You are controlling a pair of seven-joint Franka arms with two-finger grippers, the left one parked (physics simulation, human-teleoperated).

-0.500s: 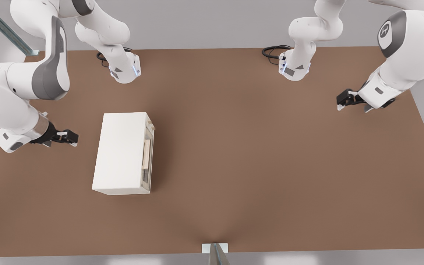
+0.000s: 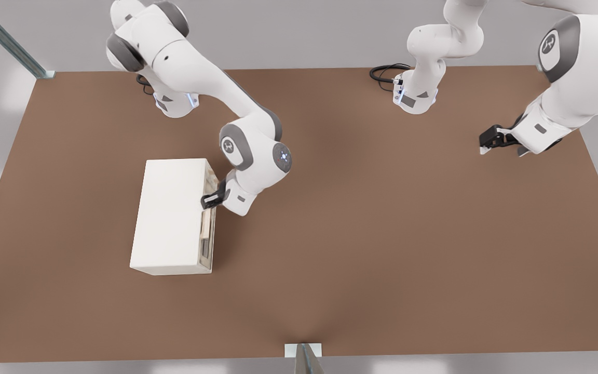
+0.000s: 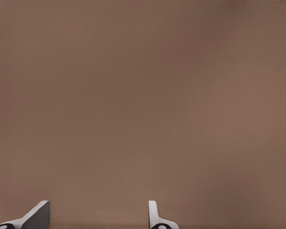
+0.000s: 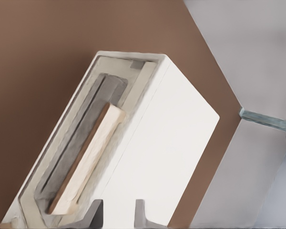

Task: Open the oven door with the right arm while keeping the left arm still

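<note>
Front view has the right arm (image 2: 211, 91) reaching down from its blue-lit base to the small oven (image 2: 169, 215) on the brown desk (image 2: 382, 234), its gripper (image 2: 209, 200) at the upper edge of the oven door (image 2: 208, 218), near one end of the tan handle (image 2: 205, 224). Right wrist view looks along that door (image 4: 81, 148), which sits flush and shut, window (image 4: 78, 138) and handle (image 4: 88, 160) plain to see; the fingers (image 4: 93, 214) are spread with a narrow gap, pinching nothing. A metal rail (image 2: 8, 39) crosses the far corner.
</note>
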